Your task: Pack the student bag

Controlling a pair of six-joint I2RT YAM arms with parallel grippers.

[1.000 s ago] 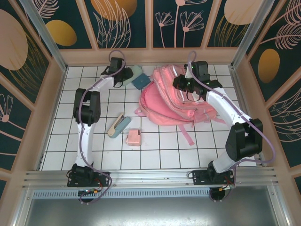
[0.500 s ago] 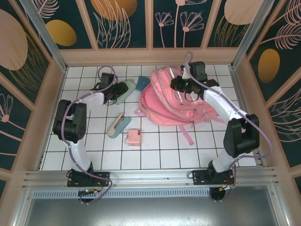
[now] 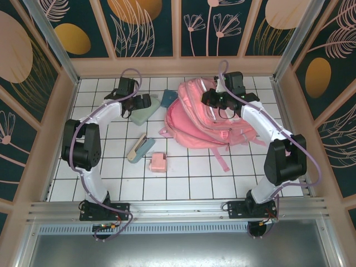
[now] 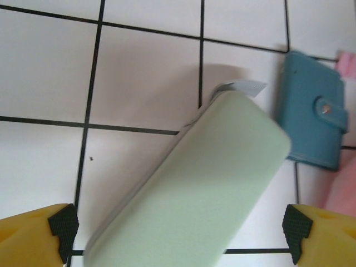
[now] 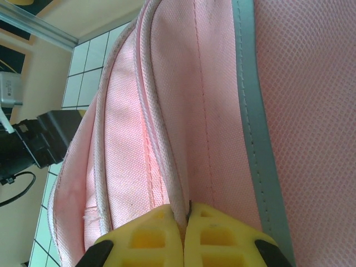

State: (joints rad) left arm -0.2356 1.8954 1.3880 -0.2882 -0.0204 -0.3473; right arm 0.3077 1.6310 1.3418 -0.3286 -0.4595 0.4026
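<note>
The student bag [image 3: 203,122] is a big pink backpack lying at the back right of the tiled table. My right gripper [image 3: 213,101] is on its upper edge. In the right wrist view the yellow fingers [image 5: 186,222] are shut on a corded seam of the bag [image 5: 167,100], beside a grey strip [image 5: 253,122]. My left gripper [image 3: 140,105] hovers over a pale green case [image 3: 146,113]. In the left wrist view the gripper [image 4: 179,236] is open. The green case [image 4: 194,189] lies flat between the fingertips [image 4: 62,231], touching neither. A blue wallet [image 4: 314,119] lies beside it.
The blue wallet [image 3: 168,98] sits between the green case and the bag. A beige and teal stapler-like thing [image 3: 140,149] and a small pink box [image 3: 158,162] lie nearer the front. The bag's straps [image 3: 219,156] trail toward the front. Frame walls ring the table.
My left gripper carried the green case leftward, away from the wallet, opened wide and let it go onto the tiles. The right gripper kept its hold on the bag.
</note>
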